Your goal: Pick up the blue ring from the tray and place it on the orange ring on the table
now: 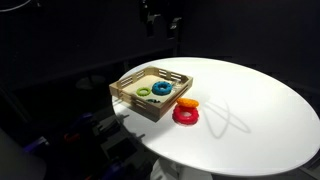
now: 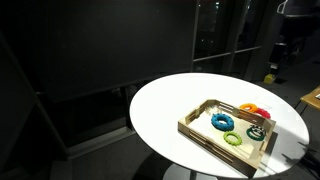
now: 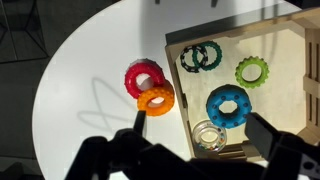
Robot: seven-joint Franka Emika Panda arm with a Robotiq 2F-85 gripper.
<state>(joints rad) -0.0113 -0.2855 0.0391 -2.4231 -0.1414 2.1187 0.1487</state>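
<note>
In the wrist view the gripper [image 3: 195,128] hangs well above the tray [image 3: 290,42] with its jaws spread wide and nothing between them. The blue ring [image 3: 228,105] lies flat inside the tray, within the gap between the two fingers and nearer the one on the tray's side. The orange ring [image 3: 156,99] rests just outside the tray's wall, partly on top of a red ring [image 3: 143,77].
</note>
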